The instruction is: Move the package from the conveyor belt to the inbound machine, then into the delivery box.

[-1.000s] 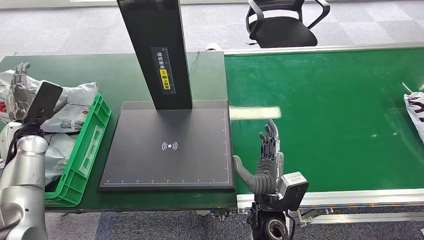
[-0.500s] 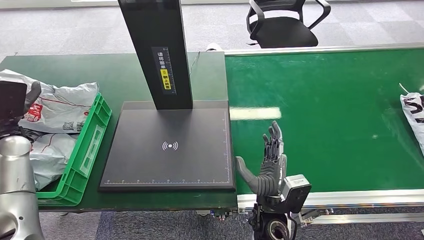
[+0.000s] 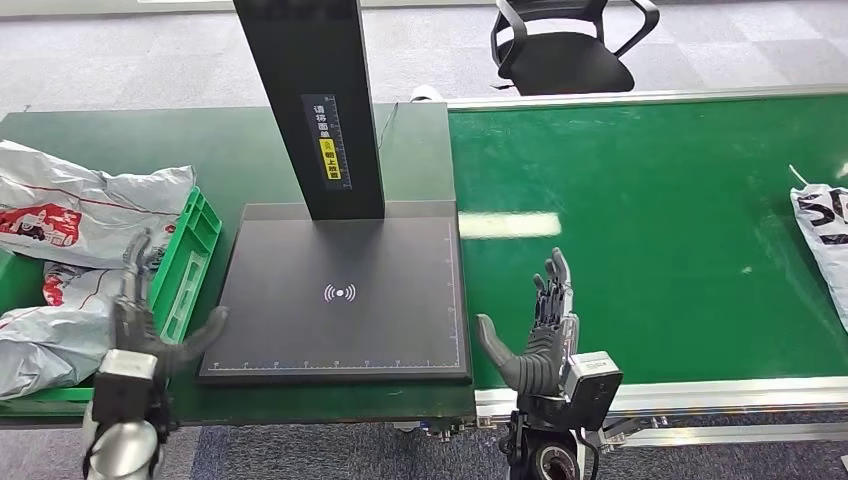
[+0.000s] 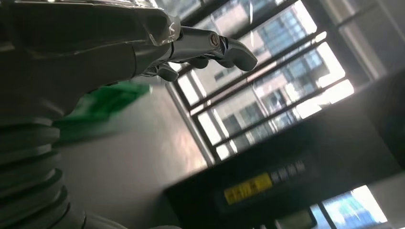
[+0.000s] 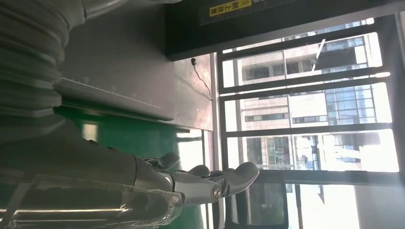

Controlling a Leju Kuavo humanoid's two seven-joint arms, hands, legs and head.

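1. The package (image 3: 822,240), white with dark print, lies at the far right edge of the conveyor belt (image 3: 650,220), partly cut off by the head view's border.
2. At nine o'clock in the head view, a green delivery box (image 3: 185,275) holds several grey-white mail bags (image 3: 75,215), some with red print.
3. The left hand (image 3: 150,325) hovers at the box's near right corner, fingers spread and holding nothing; in the left wrist view its fingers (image 4: 224,45) reach out free.
4. The inbound machine (image 3: 340,295), a black flat plate with a wireless mark, sits in the middle on a green table (image 3: 220,150); its black post (image 3: 315,100) with a yellow label rises at twelve o'clock.
5. The right hand (image 3: 535,335) stands upright over the belt's near left edge, palm toward the plate, fingers apart and empty.
6. The package lies well apart from that hand, at about two o'clock from it, with bare green belt between them.
7. A black office chair (image 3: 565,45) stands on the grey floor beyond the belt, near one o'clock.
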